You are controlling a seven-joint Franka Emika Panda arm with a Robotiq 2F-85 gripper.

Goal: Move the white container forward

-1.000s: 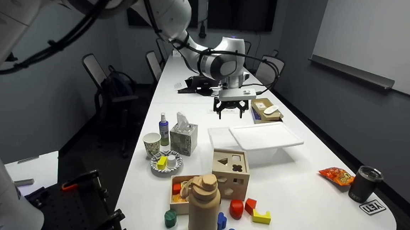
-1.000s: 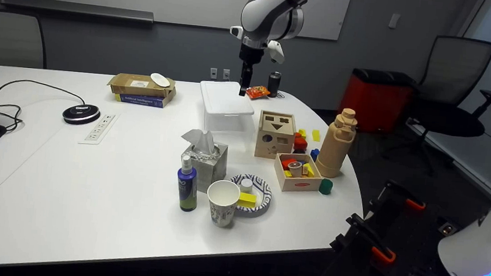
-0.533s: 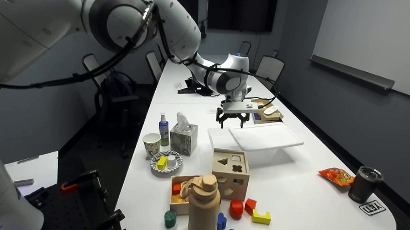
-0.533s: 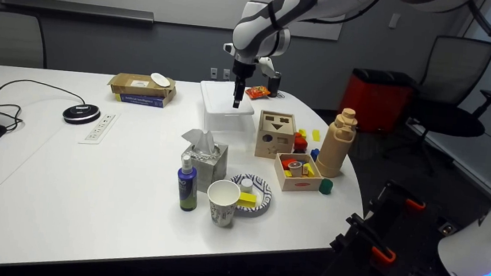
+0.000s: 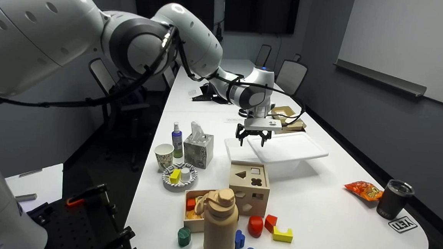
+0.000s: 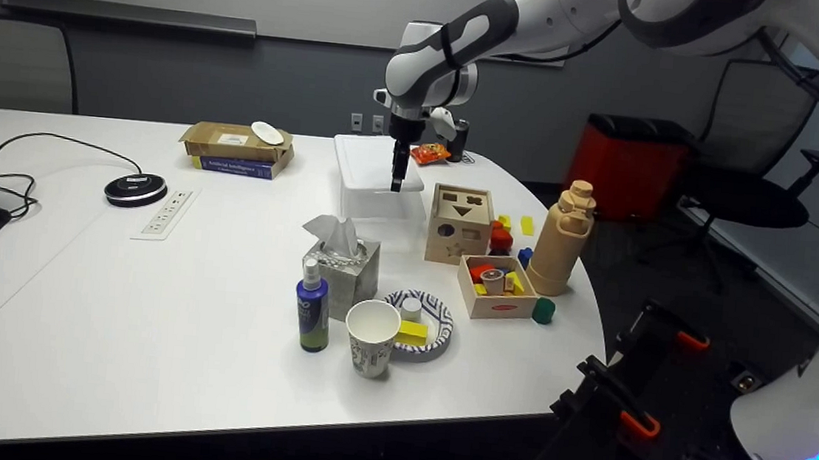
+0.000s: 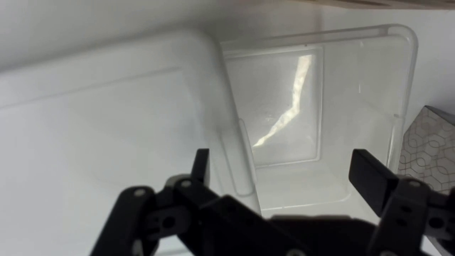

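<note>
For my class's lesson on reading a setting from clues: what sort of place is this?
Probably a meeting or conference room: there is a long white table, mesh-backed chairs along it, and what looks like a large whiteboard.

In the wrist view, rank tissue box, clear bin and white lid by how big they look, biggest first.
1. White lid
2. Clear bin
3. Tissue box
The first and third run out of frame.
</note>
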